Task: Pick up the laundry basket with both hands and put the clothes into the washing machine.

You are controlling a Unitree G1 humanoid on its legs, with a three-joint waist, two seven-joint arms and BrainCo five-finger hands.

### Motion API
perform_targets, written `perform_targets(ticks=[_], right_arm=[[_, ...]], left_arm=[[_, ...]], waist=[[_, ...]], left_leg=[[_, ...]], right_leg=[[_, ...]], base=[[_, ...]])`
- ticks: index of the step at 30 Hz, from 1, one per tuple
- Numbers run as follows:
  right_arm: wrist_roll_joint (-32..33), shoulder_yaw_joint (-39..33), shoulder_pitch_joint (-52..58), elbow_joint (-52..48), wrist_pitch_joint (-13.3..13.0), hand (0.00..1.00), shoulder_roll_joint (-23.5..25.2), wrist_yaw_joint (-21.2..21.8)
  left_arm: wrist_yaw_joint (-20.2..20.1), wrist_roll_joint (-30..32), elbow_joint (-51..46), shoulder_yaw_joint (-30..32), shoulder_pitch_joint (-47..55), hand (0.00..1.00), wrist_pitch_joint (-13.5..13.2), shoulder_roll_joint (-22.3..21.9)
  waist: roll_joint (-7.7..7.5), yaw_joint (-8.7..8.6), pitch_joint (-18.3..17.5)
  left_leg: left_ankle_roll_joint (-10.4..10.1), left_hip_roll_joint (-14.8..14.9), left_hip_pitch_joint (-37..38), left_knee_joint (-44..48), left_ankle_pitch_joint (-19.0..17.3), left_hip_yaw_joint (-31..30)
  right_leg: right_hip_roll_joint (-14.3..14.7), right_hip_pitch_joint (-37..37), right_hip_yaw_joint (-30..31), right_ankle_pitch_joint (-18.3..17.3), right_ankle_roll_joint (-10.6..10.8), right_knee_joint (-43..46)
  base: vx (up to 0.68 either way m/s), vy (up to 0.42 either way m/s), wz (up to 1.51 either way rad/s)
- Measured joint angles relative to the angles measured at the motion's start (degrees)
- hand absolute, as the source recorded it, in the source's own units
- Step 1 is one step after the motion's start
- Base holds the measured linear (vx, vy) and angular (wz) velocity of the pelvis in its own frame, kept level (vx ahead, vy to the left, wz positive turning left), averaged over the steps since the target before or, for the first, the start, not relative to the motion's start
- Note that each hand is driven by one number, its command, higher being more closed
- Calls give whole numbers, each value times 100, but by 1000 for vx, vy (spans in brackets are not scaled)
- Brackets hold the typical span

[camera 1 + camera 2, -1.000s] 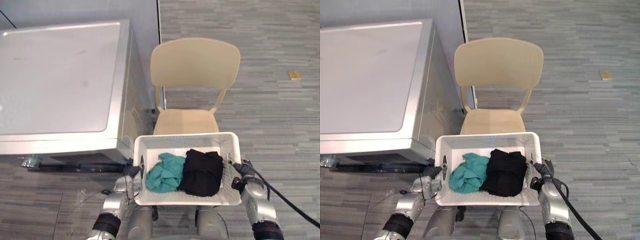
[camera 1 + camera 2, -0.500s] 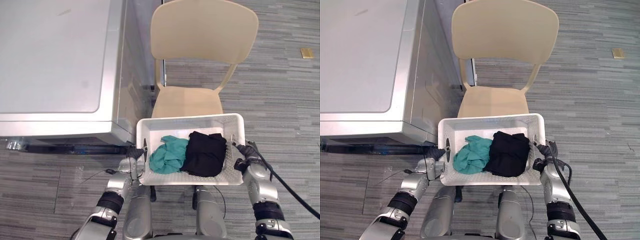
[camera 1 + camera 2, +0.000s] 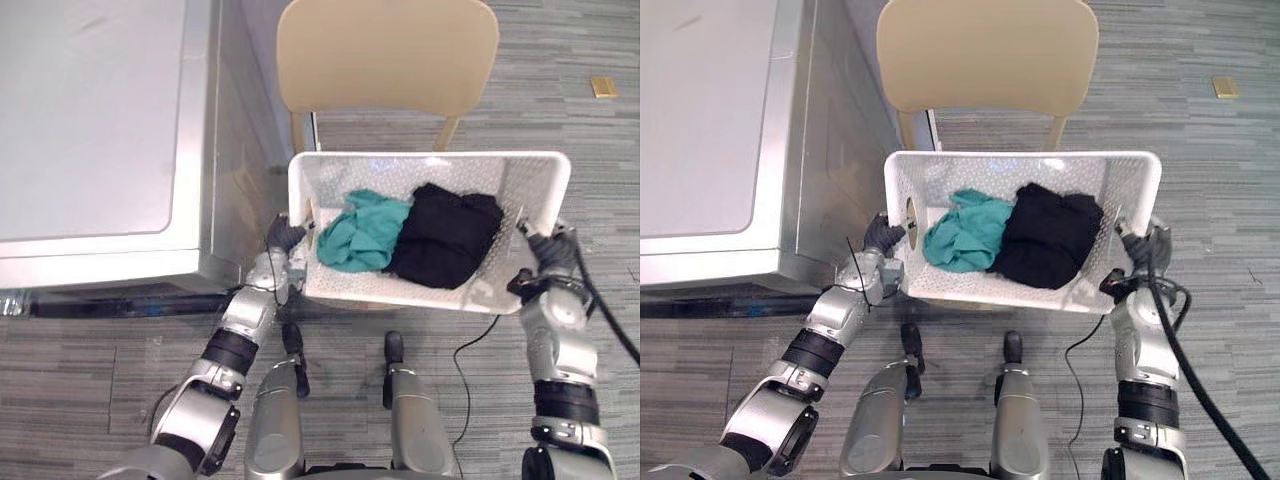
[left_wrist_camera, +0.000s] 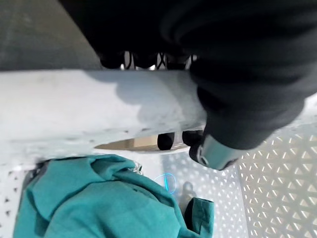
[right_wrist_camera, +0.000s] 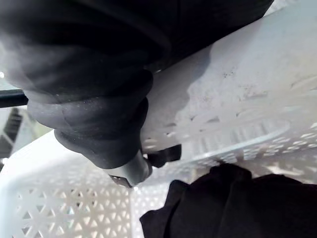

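Left hand [image 3: 283, 248] grips the laundry basket [image 3: 430, 160] at its 9 o'clock end in the left eye view, and the right hand [image 3: 545, 262] grips the 3 o'clock end, so the white basket hangs between the two arms above the floor. A teal garment [image 3: 362, 230] lies in its 9 o'clock half, touching a black garment [image 3: 445, 235] in the 3 o'clock half. A beige chair [image 3: 388, 55] stands at 12 o'clock of the basket, the washing machine [image 3: 90, 120] at 9 to 10 o'clock, and a small yellow object [image 3: 603, 87] lies on the floor at 2 o'clock. Half a second ago the basket sat lower in the view, in front of the chair seat. It now hides the seat and its far rim lies just under the backrest, though the camera has shifted too. Both hands have kept the same ends. The right eye view gives the same layout, with the basket's near wall lower than its far rim. In the left wrist view the left hand's dark fingertips [image 4: 166, 140] poke through the handle slot in the basket wall while the thumb closes under the rim, fingers curled round the handle, the teal cloth close beside. In the right wrist view the right hand [image 5: 89, 99] wraps the opposite rim, one dark-tipped finger hooked into the perforated wall beside the black cloth.
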Motion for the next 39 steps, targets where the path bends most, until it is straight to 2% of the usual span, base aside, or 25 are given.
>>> perform_targets(ticks=[5, 11, 20, 23, 34, 38, 39], right_arm=[[-10, 90, -95, 61, 36, 100, -17, -1], [4, 418, -617, 340, 36, 100, -20, -119], [51, 665, -917, 613, 39, 100, -232, -120], [50, 797, -938, 975, 108, 100, -227, -99], [34, 852, -1207, 1905, 300, 100, -130, 168], [-24, 849, -1559, 2118, 315, 100, -103, 169], [-26, 849, -1614, 2157, 318, 0, -102, 167]], left_arm=[[10, 60, -9, 0, -3, 100, 6, 79], [33, 130, -8, 6, -258, 100, 7, 484], [172, 168, 27, 59, -353, 100, 43, 493], [164, 265, 263, 57, -361, 100, 172, 445], [-19, 550, 864, 79, -480, 100, 301, 403], [-105, 549, 1084, 337, -683, 100, 303, 350], [-113, 550, 1087, 373, -705, 0, 307, 350]], waist=[[5, 4, 3], [41, 3, 21], [107, -19, 52], [108, -21, 53], [122, -24, 60], [128, -32, 64], [128, -29, 64]], left_leg=[[-48, 47, 134, -129, 102, 62], [-79, 10, 226, -293, 131, 92], [-96, 62, 88, -363, 173, 290], [-68, 66, 72, -358, 199, 300], [-72, 98, -194, -282, 201, 256], [-72, 158, -455, -155, 201, 247], [-72, 168, -485, -146, 201, 242]], right_leg=[[-22, -1, -162, -55, 16, 141], [-104, -6, -238, -170, -32, 236], [-164, -233, -354, -293, -58, 427], [-167, -277, -382, -301, -64, 485], [-168, -540, -481, -381, -112, 595], [-138, -747, -501, -380, -113, 606], [-128, -771, -503, -380, -113, 610]], base=[[98, -37, 1], [50, -13, 3], [20, -13, 5], [38, -6, 0], [7, -4, 1], [2, -2, -1], [0, 0, 0]])
